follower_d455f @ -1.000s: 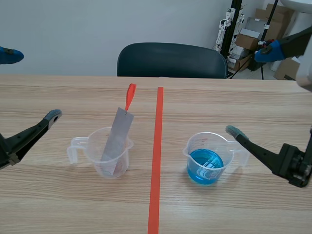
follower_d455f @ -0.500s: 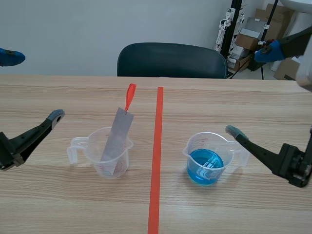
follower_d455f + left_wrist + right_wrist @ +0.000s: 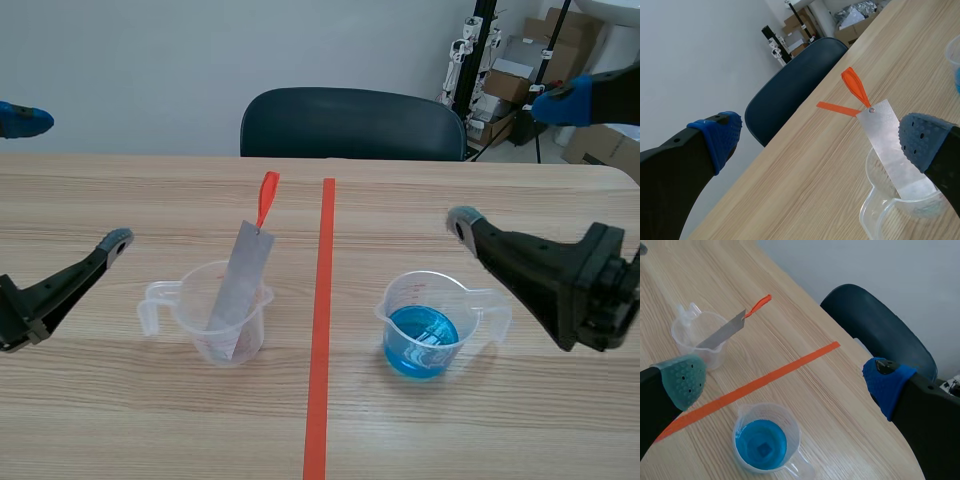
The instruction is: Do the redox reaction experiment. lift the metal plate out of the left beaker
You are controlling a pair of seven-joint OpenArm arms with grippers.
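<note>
**Status: approach, lift not started.**

1. Metal plate point(image 3: 243, 282): stands tilted in the left beaker point(image 3: 195, 325). Lower end is at the beaker bottom; upper end leans on the rim on the side toward the tape line point(image 3: 322, 330). An orange tag point(image 3: 267, 195) sticks up from the top end. Nothing grips the plate.
2. Left gripper point(image 3: 822, 142): fingers spread wide, nothing between them. It hangs well above the desk, near the left beaker on the handle side but apart from it. In the left wrist view the plate sits ahead, close by one fingertip, w/o contact.
3. Right beaker point(image 3: 430, 275): holds blue liquid and stands well apart on the other side of the tape line.
4. Right gripper point(image 3: 785, 382): fingers spread wide, empty, raised above and behind the right beaker.
5. Desk point(image 3: 100, 420) carries both beakers; a chair point(image 3: 350, 120) stands beyond the far edge.

**Change over approx. the last sec.**
- Right arm has risen and swung inward. Its lower fingertip was already above the right beaker's rim and is now a little higher.
- Left arm has barely moved.
- Plate and both beakers: no shift.

**Meaning:** the right arm is repositioning, and neither arm is aligned with the tag or the plate's top end yet. Which arm takes the plate can't be judged yet; the left one is nearer.
</note>
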